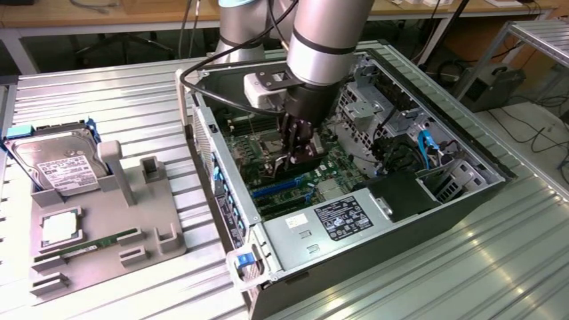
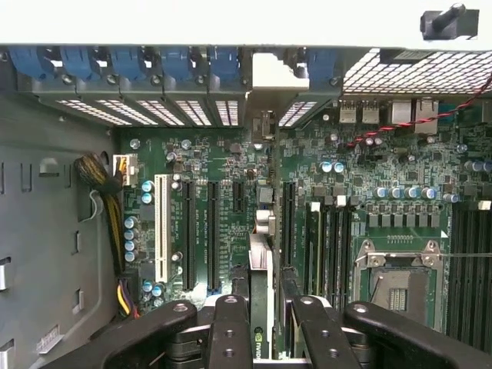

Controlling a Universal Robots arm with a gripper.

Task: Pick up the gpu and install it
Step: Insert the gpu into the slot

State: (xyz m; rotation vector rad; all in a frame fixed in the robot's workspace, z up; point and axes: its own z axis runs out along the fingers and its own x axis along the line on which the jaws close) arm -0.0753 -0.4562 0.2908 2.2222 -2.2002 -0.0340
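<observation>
In the exterior view my gripper (image 1: pixel 298 155) reaches down into the open computer case (image 1: pixel 462 200), just above the green motherboard (image 1: pixel 307 180). It is shut on the gpu (image 1: pixel 290 168), a thin black card held on edge. In the wrist view the gpu (image 2: pixel 261 342) runs edge-on between my two black fingers (image 2: pixel 229 327). Its silvery bracket (image 2: pixel 270 81) stands at the case's rear slot openings. The card's lower edge lies along the black expansion slots (image 2: pixel 237 200) of the motherboard (image 2: pixel 369 165). Whether it is seated in a slot I cannot tell.
A grey holder (image 1: pixel 98 233) at the exterior view's left carries a silver hard drive (image 1: pixel 58 163), a processor (image 1: pixel 60 227) and a green memory stick (image 1: pixel 89 243). Inside the case are the power supply (image 1: pixel 342 217), a drive cage (image 1: pixel 369 110), a white slot (image 2: pixel 161 227) and the processor socket (image 2: pixel 400 280).
</observation>
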